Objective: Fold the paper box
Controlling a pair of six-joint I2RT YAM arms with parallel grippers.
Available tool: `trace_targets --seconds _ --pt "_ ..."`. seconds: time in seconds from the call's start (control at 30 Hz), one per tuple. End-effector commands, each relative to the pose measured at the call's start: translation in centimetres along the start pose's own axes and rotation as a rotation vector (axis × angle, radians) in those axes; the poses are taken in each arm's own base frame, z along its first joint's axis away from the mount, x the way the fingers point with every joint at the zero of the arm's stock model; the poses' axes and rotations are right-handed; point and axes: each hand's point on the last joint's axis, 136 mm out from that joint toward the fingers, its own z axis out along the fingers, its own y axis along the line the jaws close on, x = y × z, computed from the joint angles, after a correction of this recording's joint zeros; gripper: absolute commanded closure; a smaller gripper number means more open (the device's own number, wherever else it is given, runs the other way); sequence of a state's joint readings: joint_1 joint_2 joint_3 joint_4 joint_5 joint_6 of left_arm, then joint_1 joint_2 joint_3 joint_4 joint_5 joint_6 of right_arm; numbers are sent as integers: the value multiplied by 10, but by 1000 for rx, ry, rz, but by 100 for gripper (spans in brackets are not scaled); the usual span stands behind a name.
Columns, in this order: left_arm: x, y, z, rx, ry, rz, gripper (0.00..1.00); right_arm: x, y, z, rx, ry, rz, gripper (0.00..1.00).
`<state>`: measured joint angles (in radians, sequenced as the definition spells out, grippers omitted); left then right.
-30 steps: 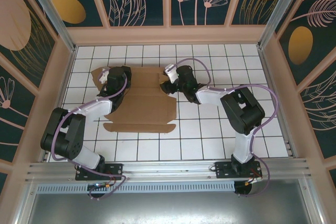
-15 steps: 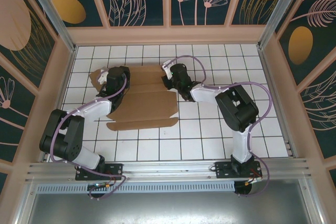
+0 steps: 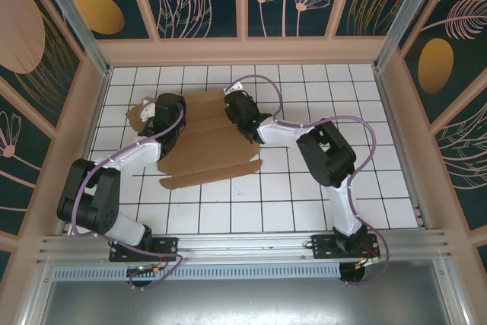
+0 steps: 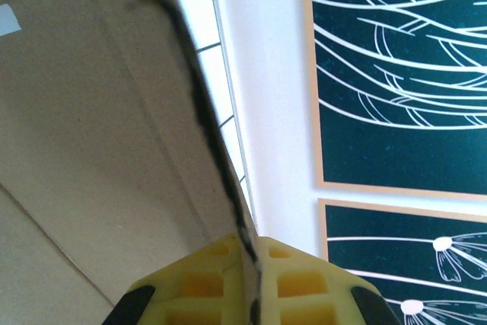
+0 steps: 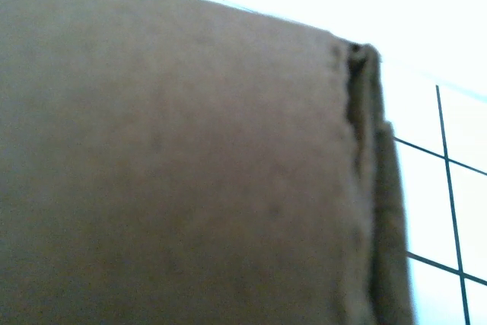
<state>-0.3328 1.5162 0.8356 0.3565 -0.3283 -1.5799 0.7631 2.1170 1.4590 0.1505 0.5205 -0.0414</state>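
The paper box is a brown cardboard sheet with flaps, lying skewed on the white tiles left of centre. My left gripper sits at its left side. In the left wrist view the yellow fingers of this gripper are shut on a raised edge of the cardboard. My right gripper is over the sheet's far right part. Its wrist camera is pressed close to a cardboard panel with a doubled edge at the right. Its fingers are hidden there.
A small flap sticks out left of the left gripper. The tiled table has free room to the right and along the front. Peach frame walls with patterned panels enclose the table on three sides.
The right gripper has closed at the sheet's right part. The cardboard has turned, its near right corner swinging away from the arm bases. The left gripper keeps its hold.
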Motion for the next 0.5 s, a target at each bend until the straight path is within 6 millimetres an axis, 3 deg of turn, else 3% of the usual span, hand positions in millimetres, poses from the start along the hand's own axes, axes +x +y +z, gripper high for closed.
trace_targets --seconds 0.0,0.17,0.33,0.47 --pt "8 5 0 -47 36 11 100 48 -47 13 259 183 -63 97" --pt "8 6 1 -57 32 8 100 51 -55 14 342 190 -69 100" --pt "16 6 4 -47 70 5 100 54 -43 17 246 198 -12 97" --pt "21 -6 0 12 109 35 85 49 -42 8 142 129 45 92"
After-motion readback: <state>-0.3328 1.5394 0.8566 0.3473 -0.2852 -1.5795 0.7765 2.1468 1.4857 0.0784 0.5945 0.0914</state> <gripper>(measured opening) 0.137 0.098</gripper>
